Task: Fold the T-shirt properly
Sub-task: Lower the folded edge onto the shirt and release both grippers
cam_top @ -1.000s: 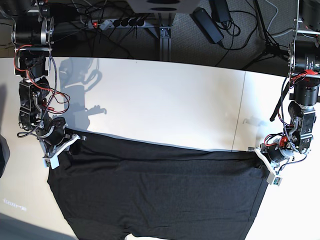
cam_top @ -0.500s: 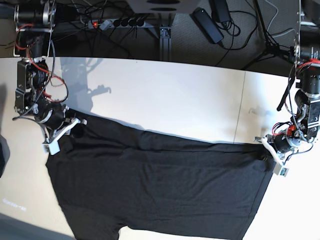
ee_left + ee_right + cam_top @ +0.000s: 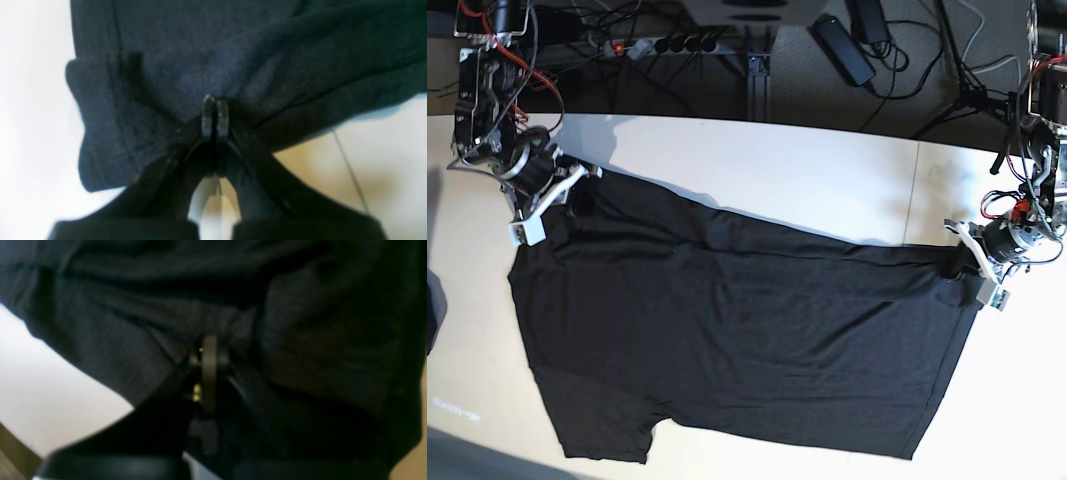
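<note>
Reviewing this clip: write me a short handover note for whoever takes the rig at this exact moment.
Left gripper: shut on the T-shirt, pinching a corner of its far edge.
Right gripper: shut on the T-shirt at the other far corner.
T-shirt: spread across the white table, plain dark side up, far edge stretched between the arms and slanting; a sleeve shows at the near edge.
Done: shirt gripped and laid out.
Left: only the far side is folded in; every other fold remains.

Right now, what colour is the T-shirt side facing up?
Plain black T-shirt, no print showing; clearest in the base view.
</note>
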`<state>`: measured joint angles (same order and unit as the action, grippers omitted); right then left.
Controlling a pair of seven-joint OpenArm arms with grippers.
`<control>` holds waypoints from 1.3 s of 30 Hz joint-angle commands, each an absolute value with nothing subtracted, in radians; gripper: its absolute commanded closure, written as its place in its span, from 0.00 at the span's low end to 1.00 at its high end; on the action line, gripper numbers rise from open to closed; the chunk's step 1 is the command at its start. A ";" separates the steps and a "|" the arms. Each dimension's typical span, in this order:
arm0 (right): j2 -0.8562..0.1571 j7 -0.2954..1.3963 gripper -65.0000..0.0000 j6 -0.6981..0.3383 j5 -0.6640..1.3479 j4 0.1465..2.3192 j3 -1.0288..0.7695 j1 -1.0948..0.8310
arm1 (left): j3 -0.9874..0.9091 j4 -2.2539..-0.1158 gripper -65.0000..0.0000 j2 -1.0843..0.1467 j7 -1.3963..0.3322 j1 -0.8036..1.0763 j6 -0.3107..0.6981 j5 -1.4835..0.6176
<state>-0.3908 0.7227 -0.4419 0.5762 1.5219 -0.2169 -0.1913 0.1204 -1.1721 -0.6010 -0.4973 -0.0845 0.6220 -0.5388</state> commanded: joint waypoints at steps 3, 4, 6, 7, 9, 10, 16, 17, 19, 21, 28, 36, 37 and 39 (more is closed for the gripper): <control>-0.405 0.761 1.00 -0.500 0.558 1.577 -0.222 -0.250 | 0.055 -1.247 1.00 -0.618 -0.525 -0.013 0.633 -0.528; -0.405 0.761 1.00 -0.500 0.558 1.592 -0.222 -0.267 | 0.031 -1.268 1.00 -0.618 -0.529 0.013 0.633 -0.528; -0.405 0.760 1.00 -0.500 0.558 1.620 -0.223 -0.297 | -0.012 -1.305 1.00 -0.618 -0.529 0.068 0.633 -0.528; -0.405 0.761 1.00 -0.500 0.557 1.631 -0.224 -0.309 | -0.033 -1.322 1.00 -0.618 -0.528 0.095 0.633 -0.528; -0.408 0.760 1.00 -0.500 0.558 1.649 -0.225 -0.329 | -0.068 -1.352 1.00 -0.618 -0.529 0.142 0.633 -0.529; -0.413 0.761 1.00 -0.500 0.558 1.657 -0.226 -0.337 | -0.083 -1.366 1.00 -0.618 -0.528 0.165 0.633 -0.530; -0.453 0.760 1.00 -0.501 0.558 1.669 -0.228 -0.356 | -0.147 -1.446 1.00 -0.617 -0.528 0.262 0.633 -0.536; -0.461 0.761 1.00 -0.501 0.558 1.669 -0.229 -0.356 | -0.156 -1.459 1.00 -0.617 -0.528 0.274 0.633 -0.536; -0.484 0.760 1.00 -0.501 0.558 1.669 -0.230 -0.358 | -0.168 -1.482 1.00 -0.617 -0.528 0.297 0.633 -0.538; -0.507 0.760 1.00 -0.501 0.558 1.669 -0.231 -0.359 | -0.174 -1.508 1.00 -0.614 -0.528 0.317 0.633 -0.542; -0.582 0.759 1.00 -0.498 0.559 1.669 -0.232 -0.358 | -0.180 -1.559 1.00 -0.582 -0.528 0.352 0.633 -0.541; -0.598 0.751 1.00 -0.498 0.569 1.669 -0.232 -0.358 | -0.281 -1.615 1.00 -0.565 -0.532 0.352 0.609 -0.583; -0.598 0.752 1.00 -0.498 0.568 1.669 -0.232 -0.358 | -0.308 -1.633 1.00 -0.565 -0.540 0.352 0.602 -0.595; -0.598 0.752 1.00 -0.498 0.569 1.669 -0.232 -0.358 | -0.366 -1.673 1.00 -0.566 -0.554 0.352 0.583 -0.617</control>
<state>-0.5766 0.7570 -0.4423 0.5686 1.6596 -0.2207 -0.3576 -0.3561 -1.6554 -0.5457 -0.5774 0.3569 0.5987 -0.6018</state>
